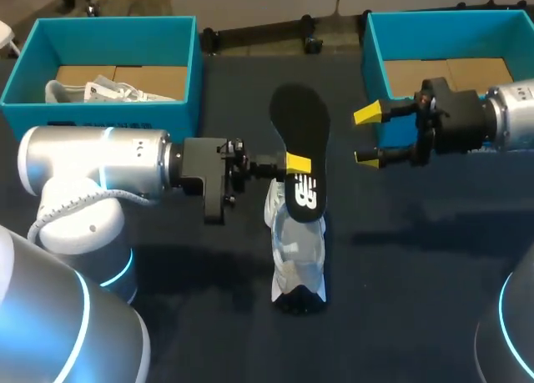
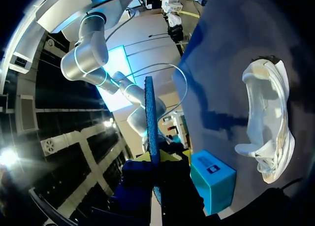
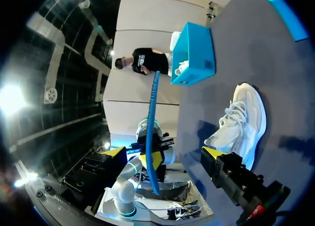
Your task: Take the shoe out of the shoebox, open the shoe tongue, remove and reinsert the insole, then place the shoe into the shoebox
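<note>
nearest, the silver left arm (image 1: 92, 170) extends over the dark counter (image 1: 417, 266), its jaws clenched on the flat black foam insole (image 1: 302, 133), held above the pale grey mesh sneaker (image 1: 296, 258), which stands on the counter. right jaws hang released beside the teal cardboard shoebox (image 1: 371, 41). insole is out; reinsertion probably calls for feeding its toe end into the collar.

My left fingers (image 1: 298, 163) pinch the flat black foam insole (image 1: 300, 124); the white mesh sneaker (image 1: 297, 258) sits upright just beneath them.

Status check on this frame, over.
Left gripper shut on insole, out of the shoe. Right gripper open, empty. Nothing in the way.
</note>
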`<action>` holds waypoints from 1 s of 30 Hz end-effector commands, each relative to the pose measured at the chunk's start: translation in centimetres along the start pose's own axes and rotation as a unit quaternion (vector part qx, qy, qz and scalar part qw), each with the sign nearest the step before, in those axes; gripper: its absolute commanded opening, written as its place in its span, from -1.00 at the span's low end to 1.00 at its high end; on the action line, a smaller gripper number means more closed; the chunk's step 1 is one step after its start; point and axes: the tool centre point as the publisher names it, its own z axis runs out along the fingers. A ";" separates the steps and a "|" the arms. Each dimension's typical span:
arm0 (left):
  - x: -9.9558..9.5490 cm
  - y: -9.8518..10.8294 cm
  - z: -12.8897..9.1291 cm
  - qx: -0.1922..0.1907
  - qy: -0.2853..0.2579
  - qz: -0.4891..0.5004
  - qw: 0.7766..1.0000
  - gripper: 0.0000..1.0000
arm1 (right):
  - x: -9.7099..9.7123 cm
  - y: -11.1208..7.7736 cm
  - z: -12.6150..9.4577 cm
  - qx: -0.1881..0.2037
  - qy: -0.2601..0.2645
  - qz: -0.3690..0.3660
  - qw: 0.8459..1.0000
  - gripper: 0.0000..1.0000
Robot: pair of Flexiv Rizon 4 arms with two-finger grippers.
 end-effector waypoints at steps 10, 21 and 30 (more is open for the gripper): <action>1.9 0.7 1.4 -0.009 -0.003 -0.006 1.000 -1.00 | -0.3 1.0 3.1 0.015 -0.010 0.001 1.000 1.00; 2.9 1.6 1.8 -0.019 0.000 -0.004 1.000 -1.00 | -0.1 0.9 4.4 0.029 -0.003 -0.002 1.000 0.94; 3.3 1.7 2.1 -0.024 -0.004 -0.003 1.000 -1.00 | -0.5 1.0 4.8 0.028 0.016 -0.012 0.999 0.16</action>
